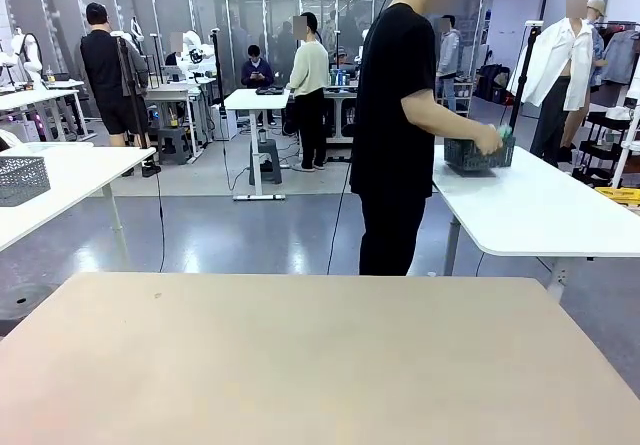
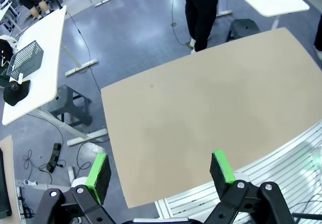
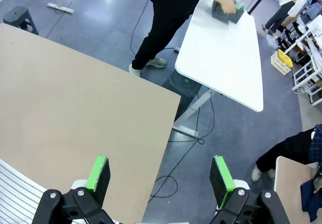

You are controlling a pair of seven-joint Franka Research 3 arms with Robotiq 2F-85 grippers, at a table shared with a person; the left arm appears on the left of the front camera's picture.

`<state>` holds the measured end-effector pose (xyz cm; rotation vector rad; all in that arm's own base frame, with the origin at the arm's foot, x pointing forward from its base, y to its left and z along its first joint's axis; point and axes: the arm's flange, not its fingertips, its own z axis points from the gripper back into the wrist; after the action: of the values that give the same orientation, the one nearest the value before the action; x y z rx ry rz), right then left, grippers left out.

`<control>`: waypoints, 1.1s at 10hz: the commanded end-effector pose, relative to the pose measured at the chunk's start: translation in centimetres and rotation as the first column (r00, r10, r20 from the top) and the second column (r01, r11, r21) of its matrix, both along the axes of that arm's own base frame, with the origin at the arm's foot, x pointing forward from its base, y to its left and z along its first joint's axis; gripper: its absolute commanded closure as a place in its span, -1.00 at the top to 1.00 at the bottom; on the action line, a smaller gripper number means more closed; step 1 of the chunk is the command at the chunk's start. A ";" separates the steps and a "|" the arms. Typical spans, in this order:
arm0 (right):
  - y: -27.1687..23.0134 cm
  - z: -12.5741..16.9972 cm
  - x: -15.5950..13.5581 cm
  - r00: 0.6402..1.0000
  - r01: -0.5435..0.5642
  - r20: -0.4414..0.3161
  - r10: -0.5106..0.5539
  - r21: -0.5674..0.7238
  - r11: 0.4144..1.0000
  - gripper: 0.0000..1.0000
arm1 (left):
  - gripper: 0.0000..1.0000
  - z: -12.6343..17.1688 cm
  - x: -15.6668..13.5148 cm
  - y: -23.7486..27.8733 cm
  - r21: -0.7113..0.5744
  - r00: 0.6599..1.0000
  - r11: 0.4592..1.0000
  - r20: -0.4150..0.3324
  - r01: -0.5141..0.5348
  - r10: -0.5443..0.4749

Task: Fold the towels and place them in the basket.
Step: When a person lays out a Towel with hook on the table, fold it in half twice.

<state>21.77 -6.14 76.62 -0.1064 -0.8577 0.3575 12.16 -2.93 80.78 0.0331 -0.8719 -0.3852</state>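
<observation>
The largest thing I have in view is the broad beige rectangular tabletop (image 1: pixel 320 355), and its surface is bare. Beyond the beige tabletop's far right corner, across a strip of grey floor, stands a white rounded-corner tabletop (image 1: pixel 540 210). A person in a black shirt and black trousers (image 1: pixel 395 115) stands just past the beige tabletop's far edge, turned away from it toward the white one, with an arm reaching out over the white surface.

My left gripper (image 2: pixel 160 169) hangs above the beige tabletop's near edge, with its green pads spread as wide as they go and nothing between them. My right gripper (image 3: pixel 160 176) hangs off the beige tabletop's right side, one pad over the beige board and the other over the floor. It is just as fully spread and has nothing in it.

The dark charcoal mesh basket (image 1: pixel 470 157) is well apart from the beige tabletop, on the white one, under the person's hand (image 1: pixel 487 140). A pale grey mesh basket (image 1: pixel 22 178) sits on another white table past the beige tabletop's far left corner.

A scrap of mint-green terry towel (image 1: pixel 506 133) shows at the dark basket's top, touching the person's hand, equally far from the beige tabletop. I cannot tell whether it is folded.
</observation>
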 end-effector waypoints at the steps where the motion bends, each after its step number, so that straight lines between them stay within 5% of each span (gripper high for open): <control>1: 0.0 0.2 0.3 1.000 0.001 0.000 -0.001 0.001 1.000 1.00 | 1.00 0.1 -0.5 0.1 0.002 1.000 1.000 0.010 0.002 -0.002; 11: 0.0 0.2 0.3 1.000 0.001 0.000 -0.001 0.001 1.000 1.00 | 1.00 0.1 -0.5 0.1 0.002 1.000 1.000 0.010 0.002 -0.002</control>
<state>21.77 -6.14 76.62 -0.1064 -0.8577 0.3575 12.16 -2.93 80.78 0.0331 -0.8719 -0.3852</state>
